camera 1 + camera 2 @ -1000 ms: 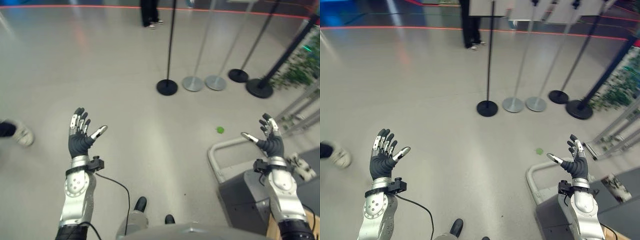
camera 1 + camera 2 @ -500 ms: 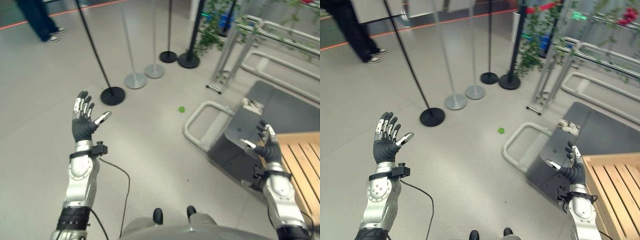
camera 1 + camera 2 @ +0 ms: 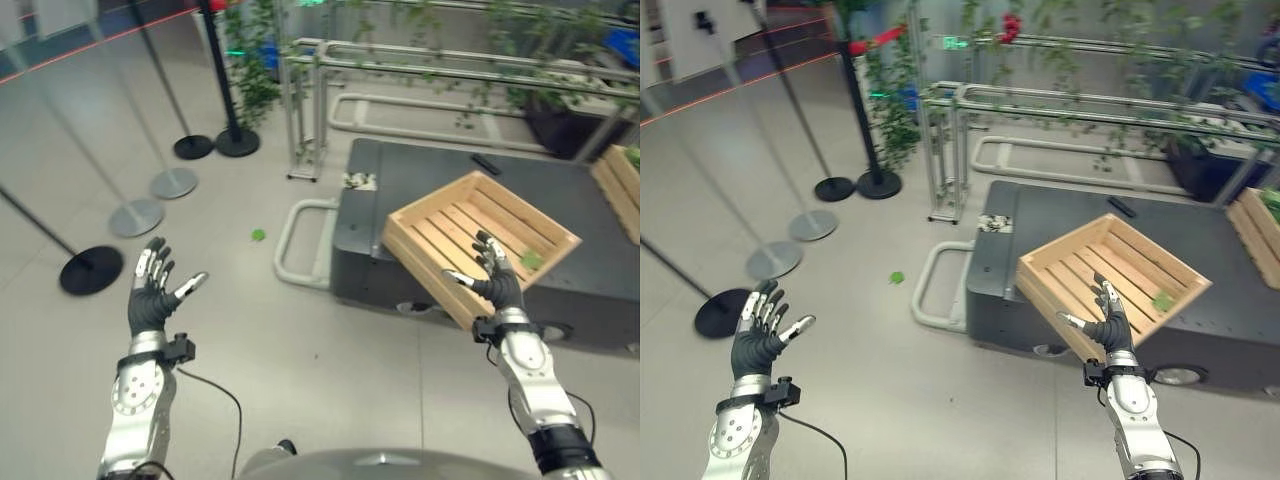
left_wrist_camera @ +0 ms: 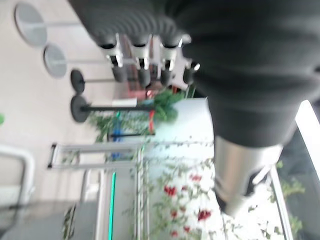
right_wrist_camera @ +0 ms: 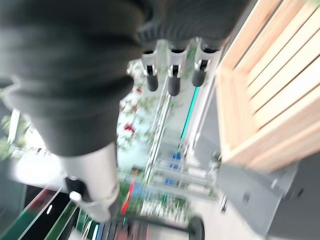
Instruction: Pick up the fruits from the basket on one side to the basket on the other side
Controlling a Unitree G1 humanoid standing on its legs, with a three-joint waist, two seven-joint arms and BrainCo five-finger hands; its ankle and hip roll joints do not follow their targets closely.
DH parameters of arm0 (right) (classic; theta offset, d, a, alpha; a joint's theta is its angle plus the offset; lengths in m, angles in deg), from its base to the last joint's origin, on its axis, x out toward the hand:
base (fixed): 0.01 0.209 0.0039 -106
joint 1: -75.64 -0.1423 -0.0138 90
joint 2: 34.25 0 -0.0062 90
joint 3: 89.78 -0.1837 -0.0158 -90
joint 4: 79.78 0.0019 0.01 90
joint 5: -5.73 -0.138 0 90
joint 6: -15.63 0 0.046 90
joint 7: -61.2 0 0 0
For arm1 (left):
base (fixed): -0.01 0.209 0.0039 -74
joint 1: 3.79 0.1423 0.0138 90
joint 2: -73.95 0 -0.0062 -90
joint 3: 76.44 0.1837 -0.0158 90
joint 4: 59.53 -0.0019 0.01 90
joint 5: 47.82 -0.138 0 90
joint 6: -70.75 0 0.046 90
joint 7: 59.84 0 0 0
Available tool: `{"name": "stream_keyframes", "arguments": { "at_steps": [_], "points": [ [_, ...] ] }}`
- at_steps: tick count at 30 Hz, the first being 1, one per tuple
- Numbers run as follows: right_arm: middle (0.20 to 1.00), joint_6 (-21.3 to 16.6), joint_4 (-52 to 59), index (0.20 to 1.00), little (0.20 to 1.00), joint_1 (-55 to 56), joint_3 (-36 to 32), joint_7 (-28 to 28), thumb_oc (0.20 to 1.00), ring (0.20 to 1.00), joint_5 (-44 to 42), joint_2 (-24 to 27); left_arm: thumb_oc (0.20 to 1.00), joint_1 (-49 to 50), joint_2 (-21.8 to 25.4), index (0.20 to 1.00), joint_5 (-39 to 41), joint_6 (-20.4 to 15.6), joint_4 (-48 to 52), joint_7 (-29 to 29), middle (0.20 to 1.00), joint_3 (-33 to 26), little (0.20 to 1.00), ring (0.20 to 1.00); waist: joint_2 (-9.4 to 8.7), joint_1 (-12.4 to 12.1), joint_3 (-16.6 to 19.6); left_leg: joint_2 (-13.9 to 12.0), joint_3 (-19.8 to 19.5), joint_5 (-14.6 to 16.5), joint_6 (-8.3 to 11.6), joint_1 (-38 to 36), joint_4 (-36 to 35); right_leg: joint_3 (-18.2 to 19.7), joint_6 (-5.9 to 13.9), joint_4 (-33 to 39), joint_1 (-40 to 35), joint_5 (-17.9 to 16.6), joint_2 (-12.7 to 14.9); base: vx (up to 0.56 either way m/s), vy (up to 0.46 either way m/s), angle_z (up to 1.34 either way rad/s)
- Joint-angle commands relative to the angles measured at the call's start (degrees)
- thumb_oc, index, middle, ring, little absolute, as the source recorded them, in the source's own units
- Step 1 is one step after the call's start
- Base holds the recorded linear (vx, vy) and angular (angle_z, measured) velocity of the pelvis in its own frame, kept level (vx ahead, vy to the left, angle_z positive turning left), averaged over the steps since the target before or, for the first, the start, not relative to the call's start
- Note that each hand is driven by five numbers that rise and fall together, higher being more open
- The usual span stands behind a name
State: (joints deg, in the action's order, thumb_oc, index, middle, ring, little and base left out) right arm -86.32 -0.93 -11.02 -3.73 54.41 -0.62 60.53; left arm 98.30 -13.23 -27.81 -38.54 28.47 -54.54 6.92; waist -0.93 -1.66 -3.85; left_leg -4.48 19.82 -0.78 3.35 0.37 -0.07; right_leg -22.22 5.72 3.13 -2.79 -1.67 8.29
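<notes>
Left hand [image 3: 150, 298], right hand [image 3: 497, 278]: raised, fingers spread, holding nothing, seemingly readied for a pick. Wooden crate [image 3: 480, 244]: on the dark platform [image 3: 590, 290], overhanging its near edge; green fruit [image 3: 531, 260] inside. Second crate [image 3: 622, 185]: platform's far right edge.

A wooden crate [image 3: 480, 243] sat tilted on a low platform [image 3: 420, 190], ahead and to the right. A second crate [image 3: 622, 185] lay at the platform's far right edge. Stanchion bases [image 3: 135, 216] stood on the floor [image 3: 330, 370] to the left, with a metal railing [image 3: 305, 110] behind the platform.
</notes>
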Motion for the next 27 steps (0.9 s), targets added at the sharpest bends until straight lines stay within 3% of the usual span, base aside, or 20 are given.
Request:
{"name": "stream_keyframes", "arguments": {
  "at_steps": [1, 9, 12, 14, 16, 18, 19, 27],
  "points": [
    [1.0, -2.55, 3.76, 1.0, 1.0, -3.35, -2.93, 0.0, 1.0, 1.0, -1.31, 0.94, 1.0, -4.47, 1.63, 1.0, 2.06, -1.71, 2.66, -1.3, 1.0, 0.17, 1.0, 1.0, -1.0, 1.47, -1.18, -0.41, -1.35, 2.75, -0.83, -1.07, 0.59, 2.58, 3.42, -0.13, -0.07, 3.3, 1.16, 0.03, -0.155, 0.03],
    [1.0, -3.36, 5.08, 1.0, 1.0, -2.39, -3.76, 0.18, 1.0, 1.0, -1.74, 2.04, 1.0, -5.3, 1.2, 1.0, 3.57, -1.33, 1.43, -2.8, 1.0, 1.22, 1.0, 1.0, -1.4, 3.29, -2.75, -4.73, -0.53, 3.33, 1.54, -0.23, 7.41, 4.11, 0.88, 0.48, -1.88, 5.29, -2.03, 0.02, -0.201, -0.02],
    [1.0, -3.6, 4.44, 1.0, 1.0, -2.35, -3.55, 0.3, 1.0, 1.0, -2.7, 2.24, 1.0, -5.86, 1.32, 1.0, 3.94, -1.16, 0.68, -3.43, 1.0, 2.03, 1.0, 1.0, -1.77, 3.72, -3.81, -7.64, -0.43, 4.06, 2.59, 2.2, 16.99, 4.77, -0.88, 0.63, -3.31, 6.65, -3.36, 0.04, -0.225, 0.02],
    [1.0, -3.74, 4.63, 1.0, 1.0, -2.3, -3.12, 0.5, 1.0, 1.0, -3.49, 2.28, 1.0, -6.05, 1.22, 1.0, 4.1, -1.14, 0.39, -3.57, 1.0, 2.73, 1.0, 1.0, -1.72, 3.19, -4.78, -8.7, -3.6, 2.01, 3.54, 4.0, 22.62, 5.4, -1.99, 1.31, -4.61, 7.0, -4.36, 0.04, -0.187, -0.12],
    [1.0, -3.7, 4.78, 1.0, 1.0, -2.06, -2.96, 0.2, 1.0, 1.0, -3.73, 2.49, 1.0, -6.39, 1.09, 1.0, 4.12, -1.14, 0.23, -3.34, 1.0, 3.73, 1.0, 1.0, -2.02, 2.93, -5.23, -6.26, -7.68, 1.26, 3.46, 6.09, 24.5, 6.07, -2.51, 1.4, -4.24, 6.61, -4.46, 0.01, -0.088, -0.24],
    [1.0, -3.53, 4.13, 1.0, 1.0, -1.91, -2.63, 0.15, 1.0, 1.0, -3.76, 2.27, 1.0, -5.74, 0.75, 1.0, 4.09, -0.99, 0.59, -3.24, 1.0, 4.5, 1.0, 1.0, -1.83, 2.59, -4.56, -3.5, -11.51, 3.77, 2.07, 5.47, 18.64, 6.97, -1.98, 1.3, -3.76, 6.8, -4.52, 0.06, 0.027, -0.24],
    [1.0, -3.91, 3.65, 1.0, 1.0, -1.97, -2.33, 0.0, 1.0, 1.0, -3.46, 2.28, 1.0, -5.32, 0.59, 1.0, 4.23, -1.08, 0.56, -3.2, 1.0, 5.51, 1.0, 1.0, -0.92, 2.18, -3.97, -1.22, -15.42, 4.76, 1.11, 3.67, 9.57, 7.59, -1.1, 0.61, -3.21, 6.87, -5.11, 0.06, 0.062, -0.32],
    [1.0, -3.74, 2.61, 1.0, 1.0, -1.03, -2.27, 0.23, 1.0, 1.0, -3.46, 1.42, 1.0, -5.37, 1.67, 1.0, 5.35, -0.22, -0.58, -5.77, 1.0, 8.86, 1.0, 1.0, -0.59, 3.47, -1.66, 1.74, -15.85, 5.77, -0.23, 0.98, 6.03, 7.97, 0.43, -0.29, -2.38, 5.85, -3.21, 0.06, 0.105, -0.21]
  ]
}}
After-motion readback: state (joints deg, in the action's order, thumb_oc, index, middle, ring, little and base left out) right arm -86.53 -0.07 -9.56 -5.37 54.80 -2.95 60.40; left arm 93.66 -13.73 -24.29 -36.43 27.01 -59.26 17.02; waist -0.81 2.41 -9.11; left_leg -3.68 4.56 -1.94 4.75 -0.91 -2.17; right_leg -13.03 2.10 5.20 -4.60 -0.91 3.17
